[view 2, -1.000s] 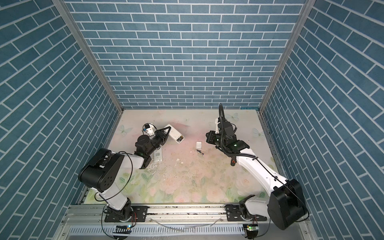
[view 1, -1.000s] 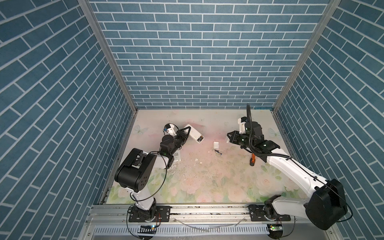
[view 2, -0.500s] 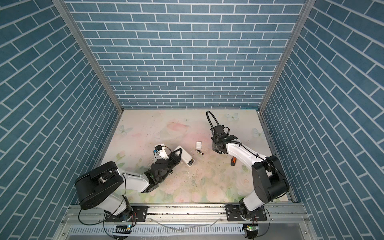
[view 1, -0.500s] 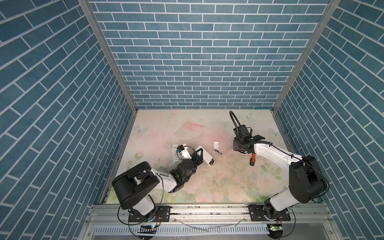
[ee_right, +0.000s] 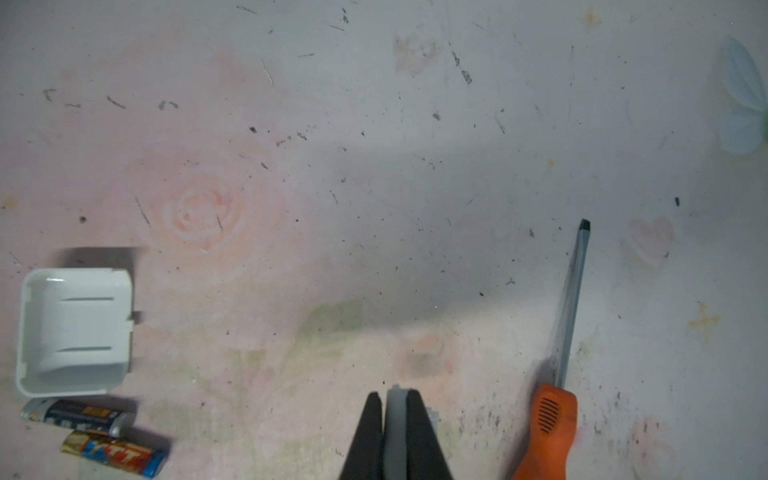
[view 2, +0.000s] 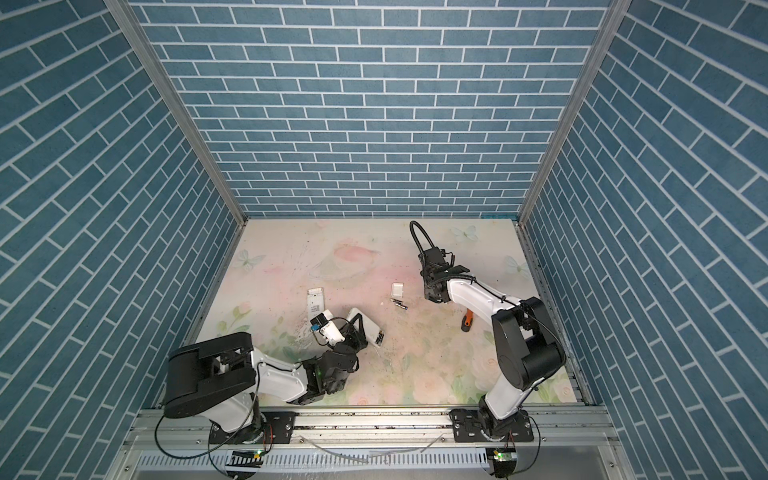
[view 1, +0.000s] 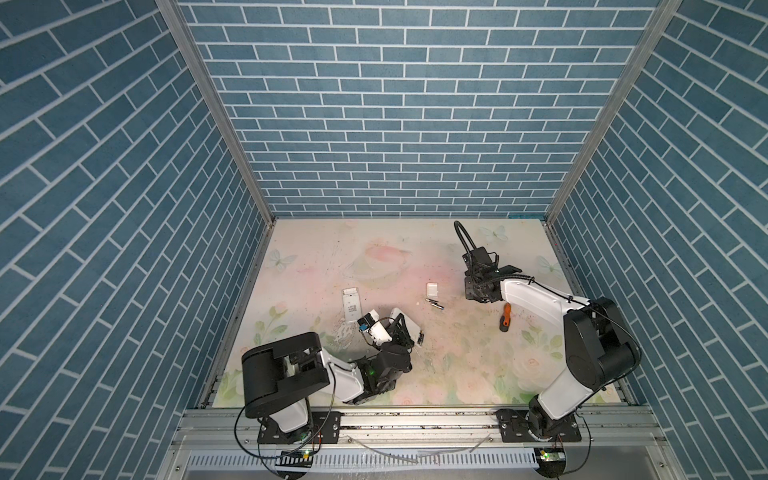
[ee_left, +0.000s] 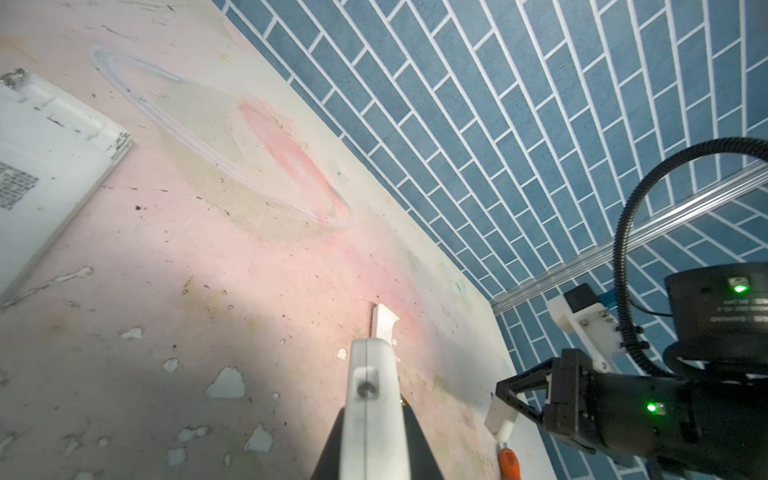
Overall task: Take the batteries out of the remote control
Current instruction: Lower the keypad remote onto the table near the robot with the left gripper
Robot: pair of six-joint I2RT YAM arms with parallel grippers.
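Batteries: two short metal-cased cylinders, one dark blue with silver ends and one glossy gold-blue-red. They lie side by side near the middle of the scuffed floral-print surface, just beside a white moulded plastic cover with its hollow side up.

Right pincer: tips closed on a small thin white piece, low over the surface between the batteries and the orange-handled flat-blade screwdriver, touching neither.

Left pincer: clamped on a white slab-shaped plastic remote, toward the front edge, left of middle. There are dark slim shapes at its end, too small to tell.

Second flat white remote: lies label-up nearer the left edge.

Open room: far edge and both far corners.
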